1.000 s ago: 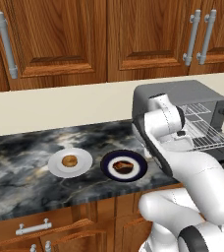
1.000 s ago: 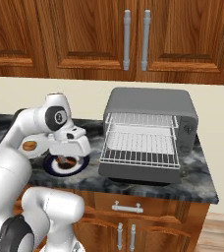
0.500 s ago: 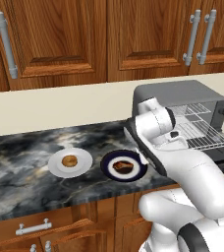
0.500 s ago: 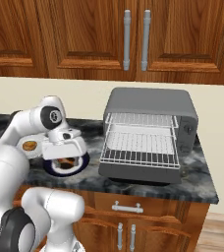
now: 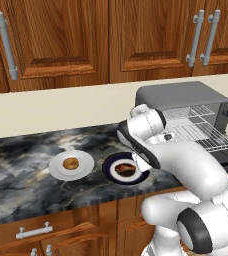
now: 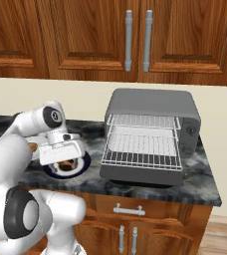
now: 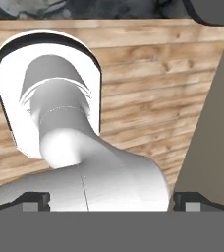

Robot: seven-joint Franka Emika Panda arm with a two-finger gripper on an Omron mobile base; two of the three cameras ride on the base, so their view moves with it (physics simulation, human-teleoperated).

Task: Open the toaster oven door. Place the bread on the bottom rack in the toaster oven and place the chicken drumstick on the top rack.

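Observation:
The toaster oven (image 6: 150,104) stands at the counter's right with its door (image 6: 135,175) folded down. Inside are the top rack (image 6: 143,121) and the bottom rack (image 6: 143,152), the lower one drawn out over the door. The bread (image 5: 71,163) sits on a white plate (image 5: 56,170). The chicken drumstick (image 5: 126,170) lies on a dark blue plate (image 5: 111,172). My gripper (image 7: 111,201) hovers just over the dark plate's right side, open, fingertips (image 7: 35,199) far apart and holding nothing. In the right base view my hand covers much of the drumstick.
The black marble counter (image 5: 21,180) runs left of the plates. Wooden upper cabinets (image 5: 61,40) hang above, and drawers with silver handles (image 6: 128,210) sit below. The hand view looks back at my own arm and the plank floor.
My arm has swung left and down, away from the oven mouth, and the hand now hangs over the dark plate. Plates, food and oven have not moved.

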